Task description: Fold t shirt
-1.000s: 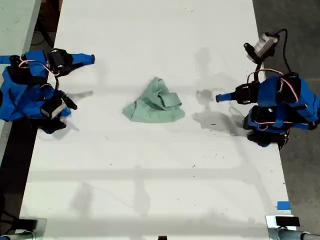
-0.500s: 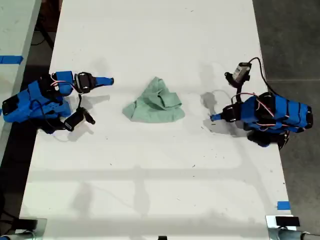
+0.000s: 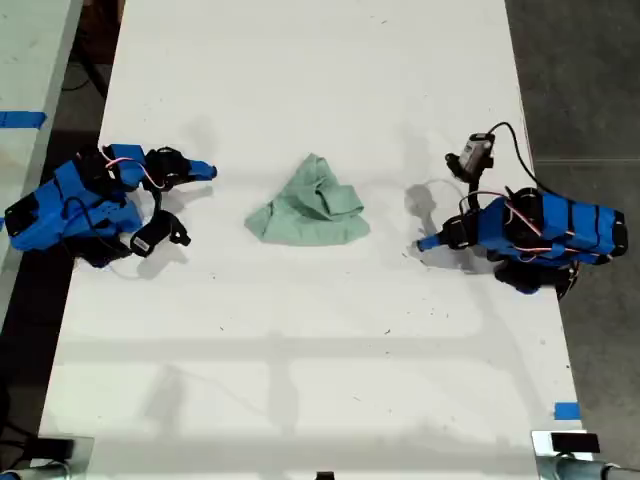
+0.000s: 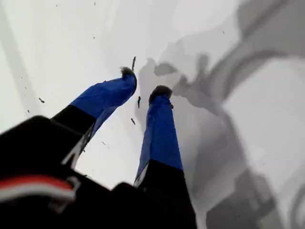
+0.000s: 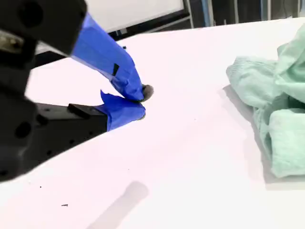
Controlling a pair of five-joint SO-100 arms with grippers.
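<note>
Pulling back a little from half a second before, my second gripper [image 3: 205, 170] sat on the exterior view's left, and its blue tips were pressed together with nothing between them. My first gripper [image 3: 425, 243], on the exterior view's right, had dipped a bit lower toward the white table [image 3: 300, 380]. Its two fingers [image 4: 161, 93] stood a small way apart, holding nothing. The t shirt [image 3: 310, 210] had not moved. It lay in a wrinkled green bunch in the middle of the table, between the two grippers. It touched neither one, and each gripper pointed toward it.
</note>
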